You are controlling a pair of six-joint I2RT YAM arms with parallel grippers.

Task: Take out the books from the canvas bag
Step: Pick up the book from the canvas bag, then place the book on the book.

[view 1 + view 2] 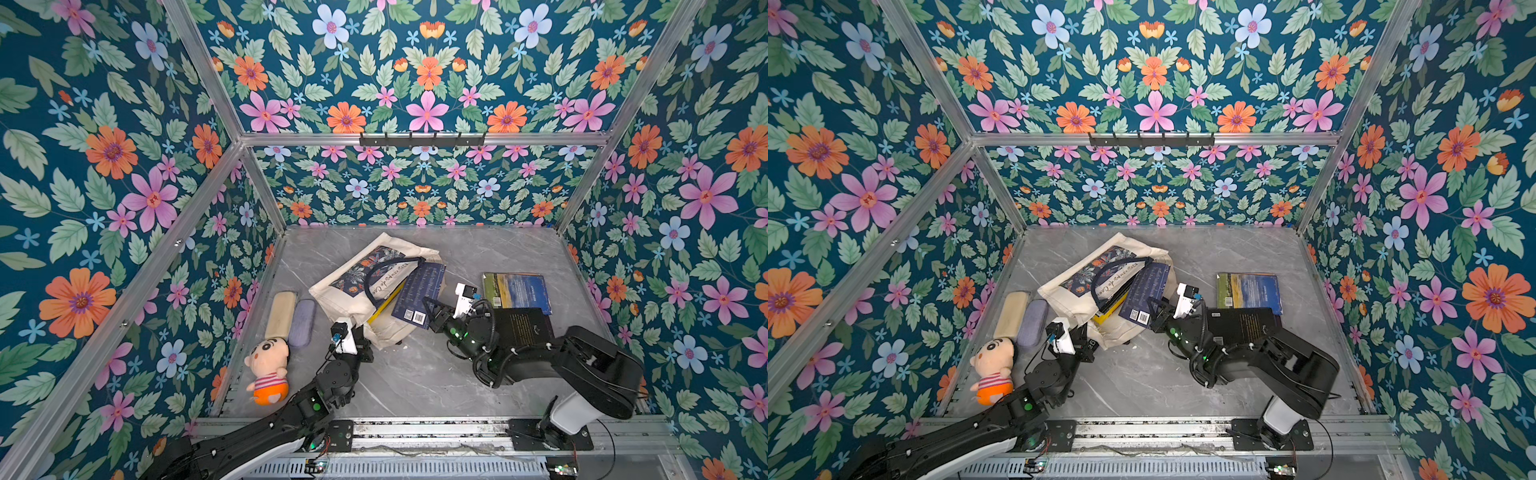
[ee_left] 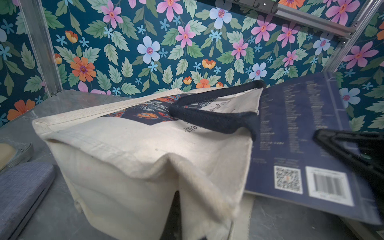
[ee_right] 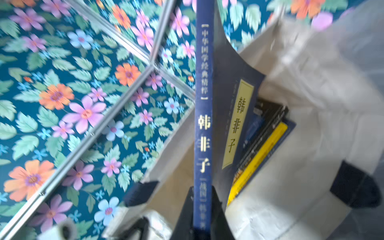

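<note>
The cream canvas bag (image 1: 357,286) with dark handles lies on its side on the grey table in both top views, mouth toward the right arm. My left gripper (image 1: 367,339) is shut on a fold of the bag's near edge; the cloth (image 2: 145,149) hides its jaws in the left wrist view. My right gripper (image 1: 432,311) (image 3: 202,192) is shut on the spine of a dark blue book (image 1: 419,293) (image 3: 203,104) that sticks halfway out of the bag's mouth. A yellow book (image 3: 259,158) and darker ones remain inside. Two books lie on the table: a green-blue one (image 1: 517,291) and a black one (image 1: 524,328).
A plush doll (image 1: 268,370) lies at the front left, with a beige case (image 1: 281,313) and a grey-purple case (image 1: 302,322) behind it, close to the bag. Flowered walls enclose the table on three sides. A metal rail (image 1: 415,430) runs along the front edge.
</note>
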